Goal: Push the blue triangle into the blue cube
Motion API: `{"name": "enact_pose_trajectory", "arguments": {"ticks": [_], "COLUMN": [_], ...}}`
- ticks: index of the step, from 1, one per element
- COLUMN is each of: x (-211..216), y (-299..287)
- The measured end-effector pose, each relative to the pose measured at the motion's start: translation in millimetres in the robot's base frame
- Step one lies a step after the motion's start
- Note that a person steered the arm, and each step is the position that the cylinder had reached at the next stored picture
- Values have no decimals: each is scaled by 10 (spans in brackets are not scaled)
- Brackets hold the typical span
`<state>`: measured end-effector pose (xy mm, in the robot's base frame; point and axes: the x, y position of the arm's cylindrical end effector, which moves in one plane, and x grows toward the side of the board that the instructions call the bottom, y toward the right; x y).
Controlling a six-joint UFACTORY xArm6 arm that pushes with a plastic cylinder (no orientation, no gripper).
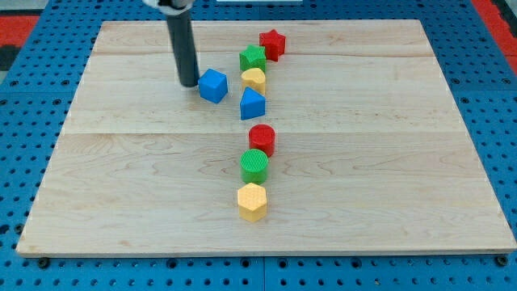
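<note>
The blue triangle (252, 104) lies near the board's middle, just below a yellow block. The blue cube (213, 85) sits a little to its upper left, with a small gap between them. My tip (189, 83) rests on the board just left of the blue cube, close to it, on the side away from the triangle. The dark rod rises from there to the view's top.
A red star (273, 44), a green block (253, 58) and a yellow block (254, 78) stand in a line above the triangle. Below it are a red cylinder (262, 139), a green cylinder (255, 165) and a yellow hexagon (252, 201). The wooden board (121, 186) lies on a blue pegboard.
</note>
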<state>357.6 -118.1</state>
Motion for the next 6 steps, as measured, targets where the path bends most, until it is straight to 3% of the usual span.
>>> {"name": "enact_pose_trajectory", "arguments": {"ticks": [2, 3, 4, 6], "x": [593, 800, 767, 275], "y": [142, 735, 1360, 1060]}}
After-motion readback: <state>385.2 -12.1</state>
